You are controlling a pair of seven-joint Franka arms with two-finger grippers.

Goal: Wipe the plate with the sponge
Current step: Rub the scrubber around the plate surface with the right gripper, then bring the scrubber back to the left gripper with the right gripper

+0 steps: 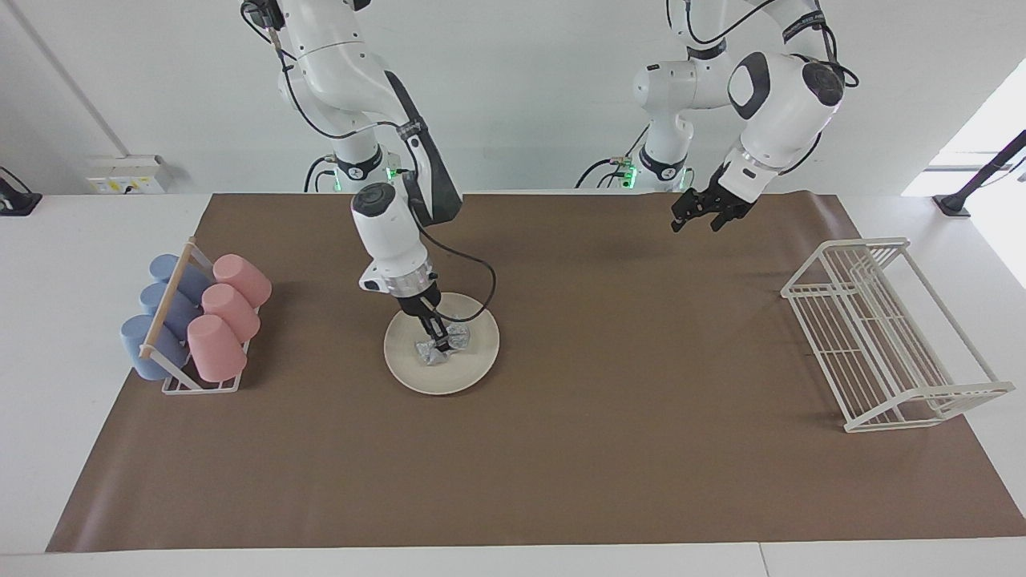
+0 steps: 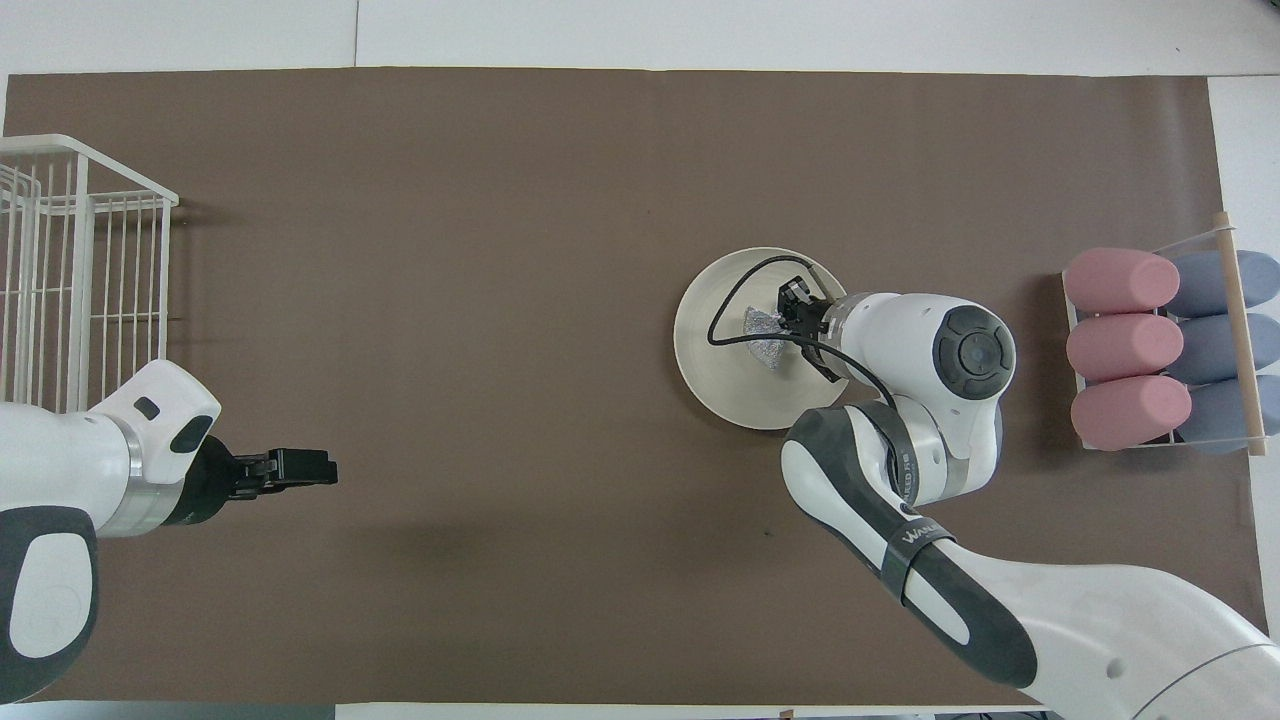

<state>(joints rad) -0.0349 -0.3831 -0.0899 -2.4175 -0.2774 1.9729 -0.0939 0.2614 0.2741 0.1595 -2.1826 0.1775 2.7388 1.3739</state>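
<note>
while pressed on plate point(image 1: 449, 373) | sponge point(image 1: 441, 350) under right pincer point(image 1: 438, 335)

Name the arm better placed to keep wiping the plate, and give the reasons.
Right. The right gripper is down on the plate, shut on the sponge. The left gripper waits in the air over bare mat near the left arm's end, holding nothing.

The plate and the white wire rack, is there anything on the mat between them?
No. Between the plate and the wire rack only bare brown mat shows, in both views.
</note>
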